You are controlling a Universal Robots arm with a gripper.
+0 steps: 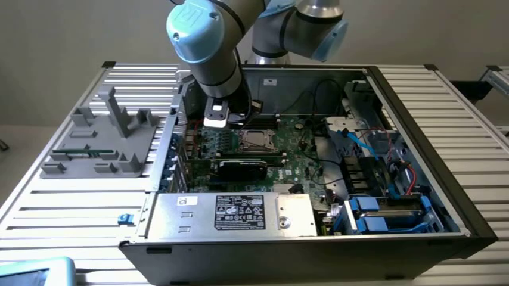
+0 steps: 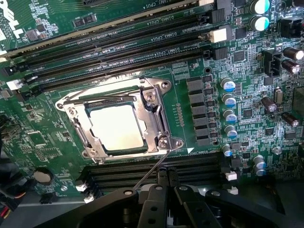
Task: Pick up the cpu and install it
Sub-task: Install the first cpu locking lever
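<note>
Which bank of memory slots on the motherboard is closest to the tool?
The bank right beside the shut tool, on its side of the cpu. The other bank lies beyond the cpu, farther from the tool.

Silver-grey tubular robot arm (image 1: pixel 219 68): upper middle of the exterior view, thick cylindrical links. Rounded pale blue joint caps (image 1: pixel 191 24): one bears a light embossed logo. Small bright white wrist block (image 1: pixel 216 114). Matte black gripper (image 2: pixel 166 175): two slim fingers (image 2: pixel 162 183), angular link plates (image 2: pixel 152 209) with round holes.
</note>
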